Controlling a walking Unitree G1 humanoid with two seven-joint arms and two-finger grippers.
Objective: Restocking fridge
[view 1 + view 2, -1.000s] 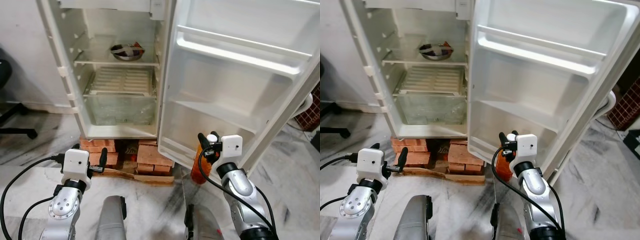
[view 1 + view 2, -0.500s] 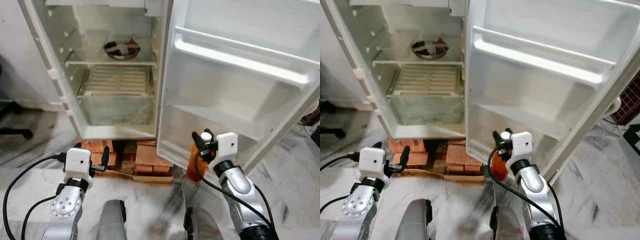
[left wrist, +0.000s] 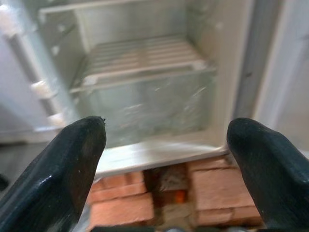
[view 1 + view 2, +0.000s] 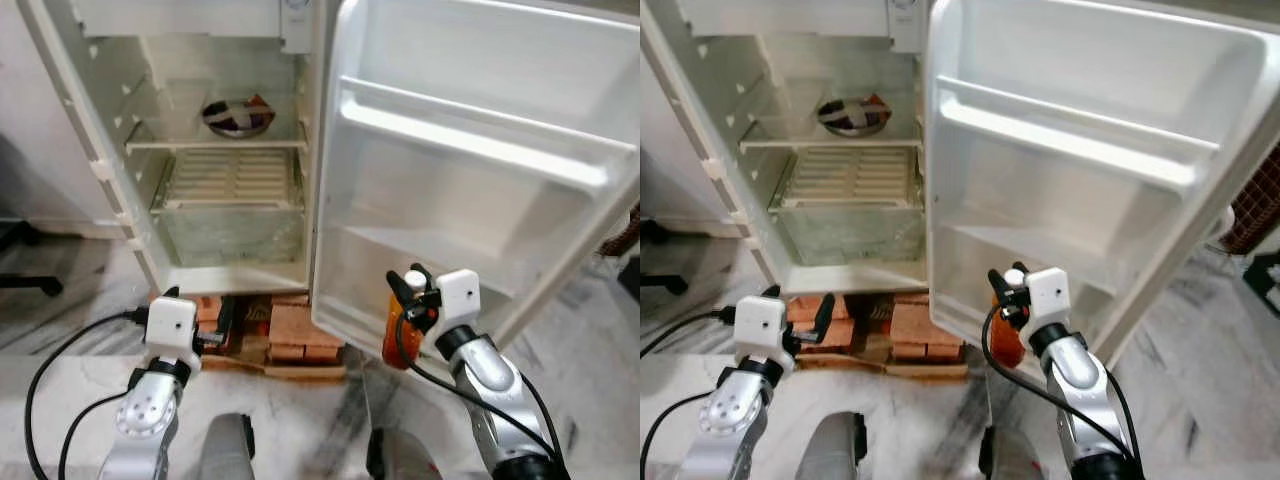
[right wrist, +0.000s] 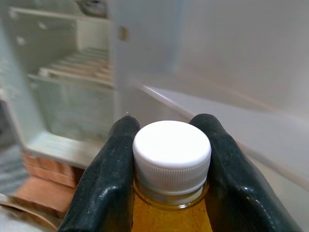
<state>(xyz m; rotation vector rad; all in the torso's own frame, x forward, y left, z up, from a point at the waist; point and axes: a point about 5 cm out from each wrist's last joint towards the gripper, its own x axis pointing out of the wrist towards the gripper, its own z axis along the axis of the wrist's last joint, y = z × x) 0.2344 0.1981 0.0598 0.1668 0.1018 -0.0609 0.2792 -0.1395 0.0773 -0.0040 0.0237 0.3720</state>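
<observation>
Orange liquid is seen through the bottle (image 5: 170,193) held by the right gripper (image 4: 412,297); the two black fingers (image 5: 112,169) are closed against the neck just under the white ribbed cap (image 5: 172,149), which is shown close up in the right wrist view; no label or writing can be read on the bottle, and no brand is legible anywhere on the fridge (image 4: 120,180); in the head views the bottle is held upright, low and just in front of the bottom edge of the open fridge door (image 4: 480,200), its lower part in view below the gripper; the door's empty shelves (image 4: 470,140) are seen only as pale, slightly blurred ledges in the right wrist view; the left gripper (image 4: 222,318) is held low before the cabinet, its fingers (image 3: 63,169) spread wide with nothing between them; through that gap the left wrist view shows the clear crisper drawer (image 3: 149,108) under a slatted cover and, beneath the cabinet, the red bricks (image 3: 212,186) on which the fridge stands, with something small and orange between them that cannot be identified; a metal bowl (image 4: 238,117) is seen on the upper inner shelf in the head views, its contents too small to be made out; a dark chair base (image 4: 25,280) is cut off at the left edge, on the marble floor (image 4: 300,420).
</observation>
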